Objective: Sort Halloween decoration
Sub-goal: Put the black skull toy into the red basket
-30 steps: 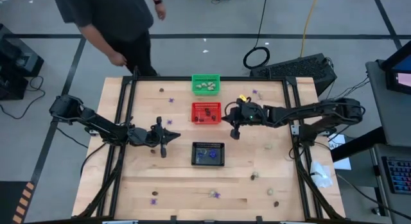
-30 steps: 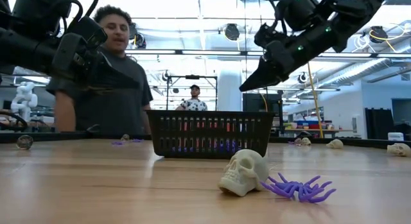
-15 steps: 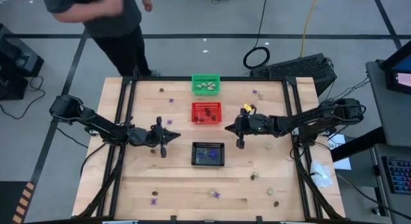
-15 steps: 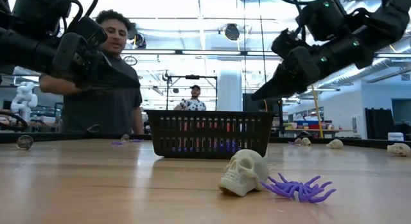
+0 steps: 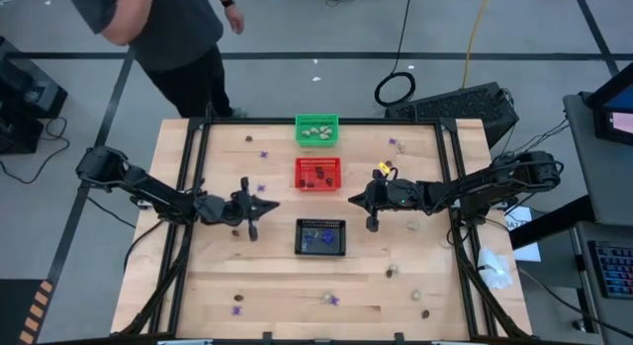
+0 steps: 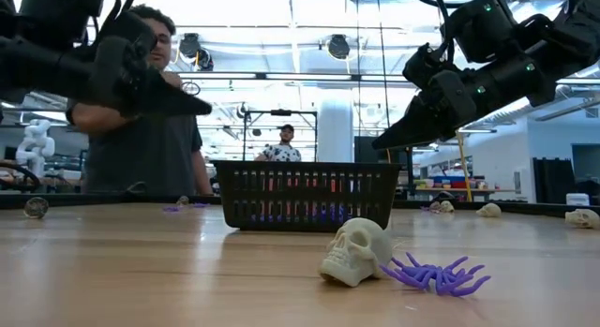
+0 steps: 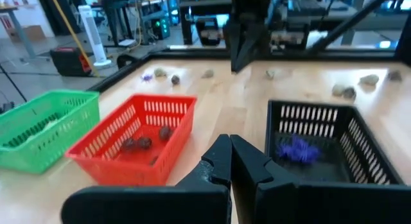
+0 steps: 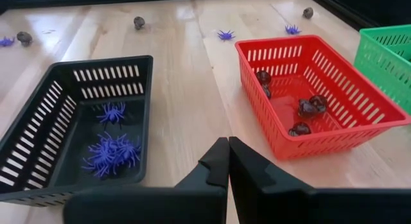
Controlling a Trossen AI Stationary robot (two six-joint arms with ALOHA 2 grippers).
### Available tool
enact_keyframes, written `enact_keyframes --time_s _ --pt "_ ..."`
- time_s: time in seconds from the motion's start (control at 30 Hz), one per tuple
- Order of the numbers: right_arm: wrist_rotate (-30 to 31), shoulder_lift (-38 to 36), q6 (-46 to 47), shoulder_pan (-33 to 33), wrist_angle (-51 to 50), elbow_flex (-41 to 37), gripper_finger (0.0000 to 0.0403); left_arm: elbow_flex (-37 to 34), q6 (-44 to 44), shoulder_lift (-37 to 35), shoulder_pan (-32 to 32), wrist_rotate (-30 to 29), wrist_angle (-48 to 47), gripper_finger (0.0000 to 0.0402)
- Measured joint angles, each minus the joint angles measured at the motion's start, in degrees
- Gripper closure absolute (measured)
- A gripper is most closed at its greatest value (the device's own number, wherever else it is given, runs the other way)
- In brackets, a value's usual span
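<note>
Both grippers hover shut and empty above the table. My left gripper [image 5: 269,209] [image 7: 229,142] points at the gap between the red basket [image 5: 317,173] and the black basket [image 5: 321,236] from their left. My right gripper [image 5: 351,199] [image 8: 228,144] points at the same gap from the right. Purple spiders [image 8: 109,150] lie in the black basket, dark brown trinkets [image 8: 302,112] in the red one, and cream pieces in the green basket [image 5: 316,129]. A loose cream skull [image 6: 356,252] and a purple spider [image 6: 436,274] lie near the front edge.
Loose trinkets lie scattered: purple ones [image 5: 264,154] [image 5: 393,141] toward the far side, and brown and cream ones [image 5: 391,272] [image 5: 415,294] at the near right. A person [image 5: 168,29] stands beyond the table's far left corner. Black rails [image 5: 188,187] run along the table's sides.
My right gripper has moved toward the table's near edge and down, from beside the red basket to level with the gap between the red and black baskets, staying shut. The person at the far edge has shifted about.
</note>
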Motion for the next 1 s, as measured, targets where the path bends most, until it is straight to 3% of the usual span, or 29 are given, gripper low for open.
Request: enact_keyframes --time_s 0.13,0.3,0.6,0.77,1.0 --pt "-0.04 0.0 0.4 0.0 -0.05 0.0 0.0403 3.77 -3.16 -0.02 2.37 2.63 -7.16 0.0402" --pt "-0.07 0.0 0.41 0.0 -0.42 0.0 0.0403 12.36 -5.76 0.0 5.69 12.81 -29.22 0.0402" --pt "-0.09 0.0 0.43 0.0 -1.91 0.0 0.0403 25.48 -6.09 0.0 8.36 23.3 -63.72 0.0402" --pt "-0.11 0.0 0.43 0.0 -2.0 0.0 0.0403 28.27 -5.7 0.0 7.18 30.2 -72.19 0.0402" --pt "-0.11 0.0 0.43 0.0 -2.42 0.0 0.0403 29.63 -7.73 0.0 3.37 31.66 -77.52 0.0382"
